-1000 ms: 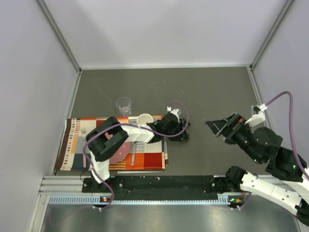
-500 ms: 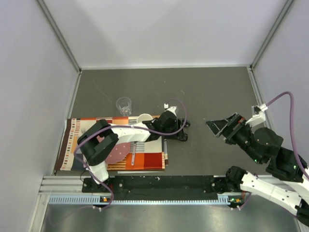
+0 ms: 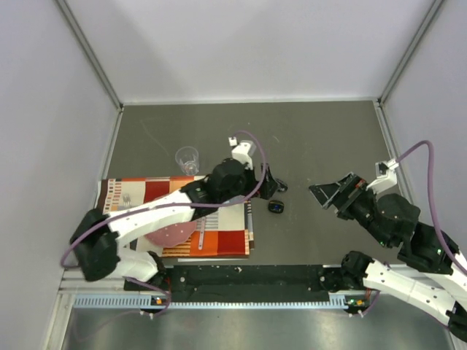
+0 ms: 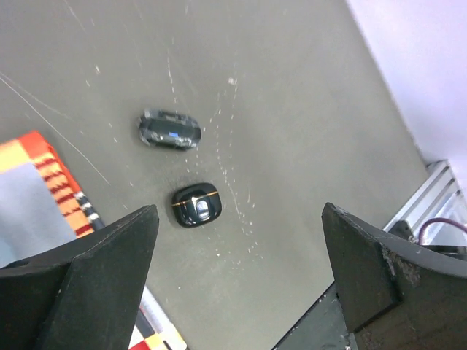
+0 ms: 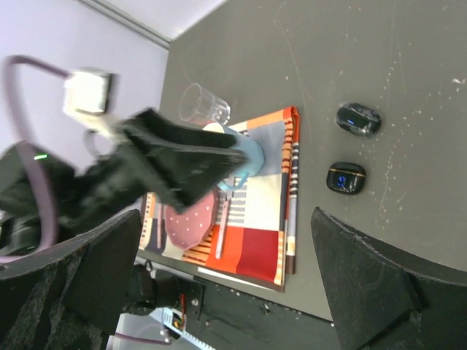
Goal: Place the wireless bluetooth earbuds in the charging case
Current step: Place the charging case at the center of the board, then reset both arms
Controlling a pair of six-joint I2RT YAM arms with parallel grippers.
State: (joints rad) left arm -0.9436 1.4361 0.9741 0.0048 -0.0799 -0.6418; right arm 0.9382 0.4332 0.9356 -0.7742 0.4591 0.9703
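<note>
Probably near done: no loose tiny black hooked earbuds visible, both tools empty.
The left tool [image 4: 241, 248] gapes wide over a gold-trimmed black oval charging case [image 4: 197, 205] and a blue-lit black oval case [image 4: 169, 130], which lie apart. Cannot tell if the buds are inside. The right tool [image 5: 226, 255] is wide and well off. Scratched dark-grey counter [image 4: 306, 102], orange patterned placemat [image 3: 219, 235], clear glass [image 3: 187, 158], pale lilac walls [image 3: 241, 44].

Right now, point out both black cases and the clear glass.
near black case [image 4: 197, 205], left wrist view, centre of its top
far black case [image 4: 169, 130], left wrist view, centre of its top
clear glass [image 3: 187, 159], top external view, middle of the glass
</note>
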